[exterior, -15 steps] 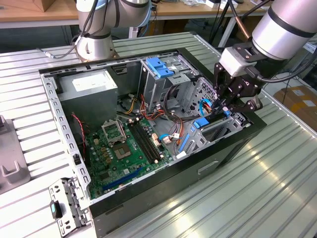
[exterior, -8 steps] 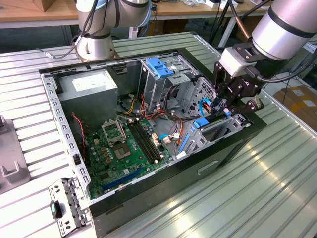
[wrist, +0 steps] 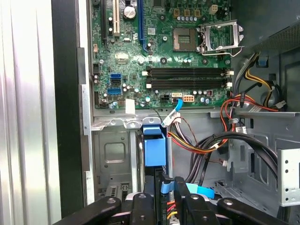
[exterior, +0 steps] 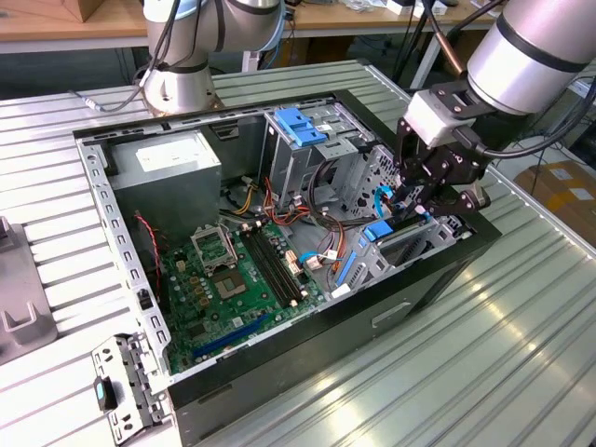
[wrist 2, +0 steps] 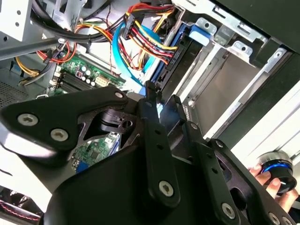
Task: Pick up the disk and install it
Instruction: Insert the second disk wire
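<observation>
My gripper [wrist 2: 161,105] sits closest, its black fingers [wrist 2: 151,117] drawn near together around the top edge of the disk [wrist: 154,149]. They do not pinch it yet. The disk stands on edge, dark body with a light-blue plastic carrier end. In the first wrist view its long axis runs from the fingers toward the motherboard [wrist: 159,51], carrier end leading. It is down in the drive bay [wrist 2: 225,89] at the front corner of the computer case [exterior: 307,349]. The exterior view shows the gripper [exterior: 414,200] low inside that corner. The second wrist view catches fingertips of a person [wrist 2: 265,178] on a blue-ringed knob [wrist 2: 276,169].
</observation>
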